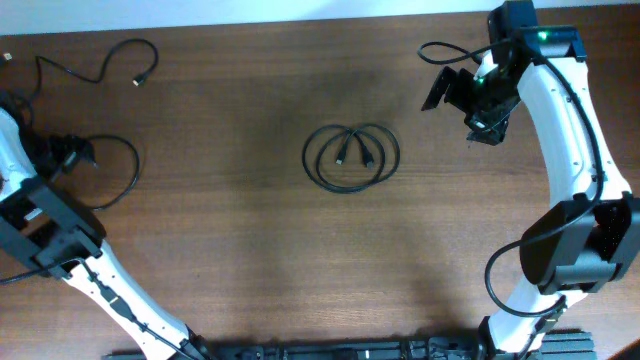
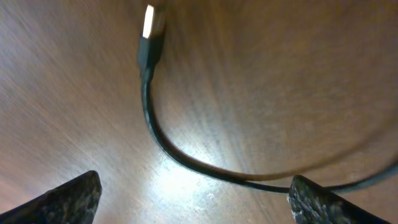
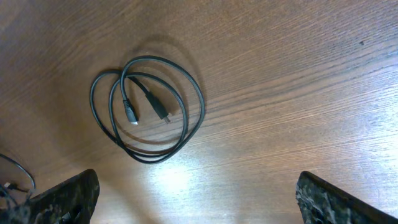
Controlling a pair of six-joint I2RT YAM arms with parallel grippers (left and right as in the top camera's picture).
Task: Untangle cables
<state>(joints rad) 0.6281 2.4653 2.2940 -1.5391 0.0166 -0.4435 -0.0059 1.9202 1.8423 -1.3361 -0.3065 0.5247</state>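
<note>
One cable point(image 1: 350, 158) lies coiled in a small double loop at the table's middle, both plug ends inside the loop; the right wrist view shows this coil point(image 3: 149, 106) ahead of my right gripper point(image 3: 199, 208), which is open and empty. A second cable point(image 1: 112, 172) loops at the left beside my left gripper point(image 1: 62, 153). In the left wrist view that strand point(image 2: 186, 160) curves between the fingers' line and its USB plug point(image 2: 151, 31). My left gripper point(image 2: 194, 205) is open, holding nothing. A third cable point(image 1: 100, 62) snakes along the far left edge.
The wooden table point(image 1: 230, 250) carries only the cables. My right gripper point(image 1: 485, 115) hovers at the far right, well away from the coil. The arm bases stand along the near edge. A thin strand point(image 3: 12, 174) shows at the right wrist view's left border.
</note>
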